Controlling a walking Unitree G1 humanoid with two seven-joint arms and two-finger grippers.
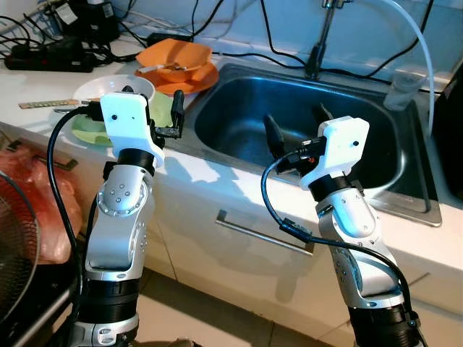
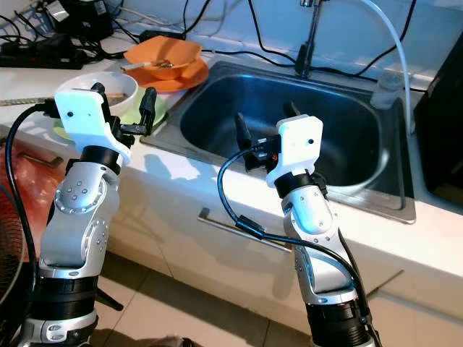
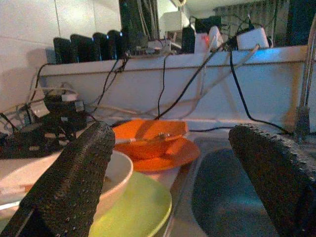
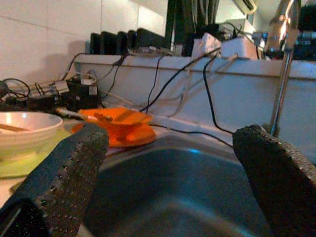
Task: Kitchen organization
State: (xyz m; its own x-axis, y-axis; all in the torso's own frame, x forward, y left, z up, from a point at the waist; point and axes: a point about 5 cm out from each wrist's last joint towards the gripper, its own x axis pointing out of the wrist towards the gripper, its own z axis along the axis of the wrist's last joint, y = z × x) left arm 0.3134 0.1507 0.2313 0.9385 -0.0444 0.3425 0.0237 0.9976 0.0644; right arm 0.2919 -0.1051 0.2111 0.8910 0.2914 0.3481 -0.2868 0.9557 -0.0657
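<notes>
My left gripper (image 1: 155, 116) and right gripper (image 1: 295, 124) are both apart and empty, so I'd pinch the hard, breakable white bowl (image 1: 116, 89) on the surface by its rim.

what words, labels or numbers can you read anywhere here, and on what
None can be read.
Chargers and power strip behind the counter: any markings too small and blurred.
Clear cup beside the sink: no print to make out.
Orange bowl, white bowl, green plate: plain.
</notes>
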